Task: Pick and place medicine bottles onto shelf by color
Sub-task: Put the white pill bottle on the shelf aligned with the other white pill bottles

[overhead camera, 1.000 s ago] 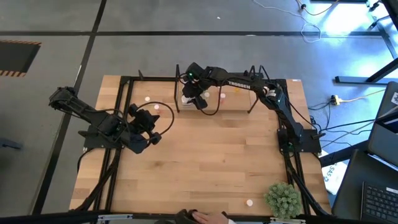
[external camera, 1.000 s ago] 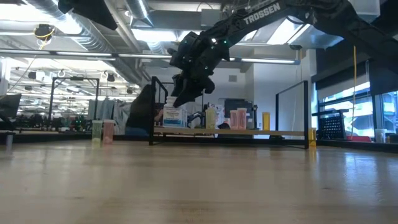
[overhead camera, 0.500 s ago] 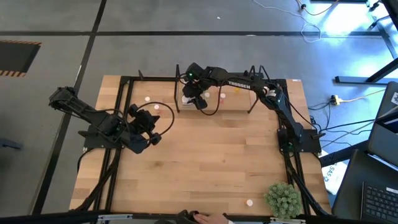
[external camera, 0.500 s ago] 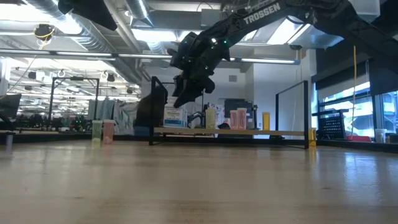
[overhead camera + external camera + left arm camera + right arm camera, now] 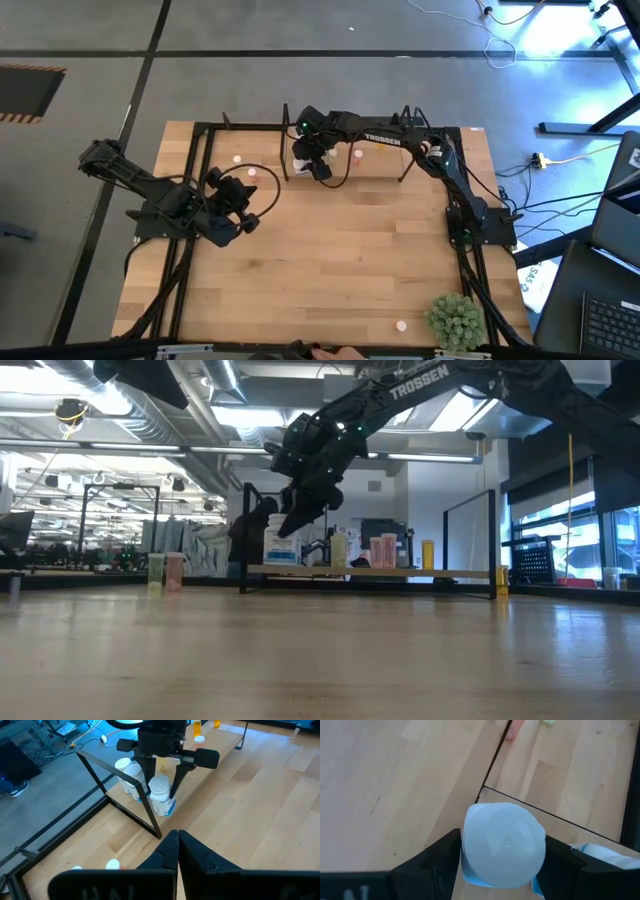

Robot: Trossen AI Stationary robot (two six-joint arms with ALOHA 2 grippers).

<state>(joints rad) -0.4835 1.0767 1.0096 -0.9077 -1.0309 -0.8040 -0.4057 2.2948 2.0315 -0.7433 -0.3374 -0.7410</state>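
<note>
One white bottle (image 5: 161,795) sits clamped in the right gripper (image 5: 161,802) at the shelf's (image 5: 385,162) 9 o'clock end; I'd lower it flat, then release. Left gripper (image 5: 177,851) closed, parked.

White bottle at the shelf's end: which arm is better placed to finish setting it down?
Right. The right claw already straddles the white bottle above the shelf, beside another white bottle. The left claw is shut and sits well away on the table's left side.
</note>
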